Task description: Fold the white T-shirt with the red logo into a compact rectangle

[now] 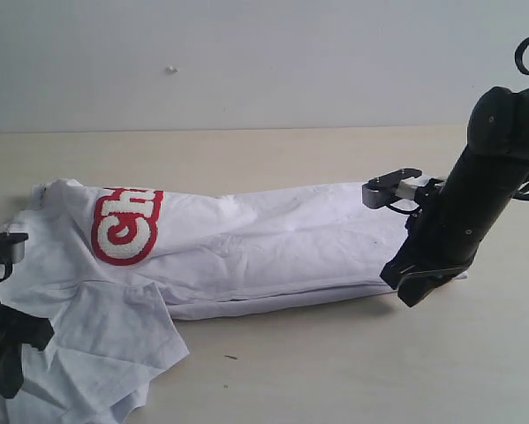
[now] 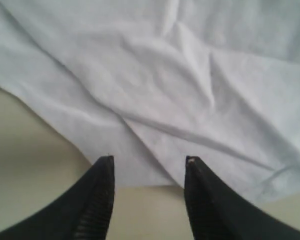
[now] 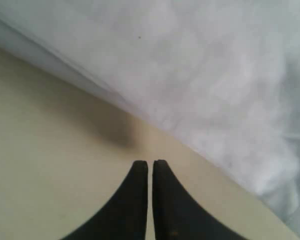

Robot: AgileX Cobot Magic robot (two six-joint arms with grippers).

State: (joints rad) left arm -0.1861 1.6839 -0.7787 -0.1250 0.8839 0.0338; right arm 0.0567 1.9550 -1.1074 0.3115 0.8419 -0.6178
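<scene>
At the near left corner of the table (image 1: 335, 371), the left gripper (image 2: 148, 160) hangs over the shirt (image 1: 273, 238). Its two black fingers (image 2: 97, 200) are spread apart with nothing between them. In the left wrist view the tips sit at a free edge of the cloth, with bare table below them. Wrinkled white fabric fills the rest of that view.

Beside this gripper, one sleeve (image 1: 114, 336) lies loose and rumpled, spread toward the near edge. A small dark speck (image 1: 231, 357) lies on the bare table to its right.

Further back, the shirt body lies folded lengthwise into a long band across the middle of the table. Stacked layers show along its near edge. The logo (image 1: 127, 225) is on top near the left end. Only the white letters "Ch" on red are visible; the rest wraps out of sight at the fold.

At the right end of the band, the right arm (image 1: 476, 194) slopes down to the shirt's near edge. The right gripper (image 3: 150, 162) has its fingers pressed together, with nothing between them. Its tips are over bare table just beside the cloth edge.

Beyond the shirt, bare table reaches a plain pale wall (image 1: 246, 62).
</scene>
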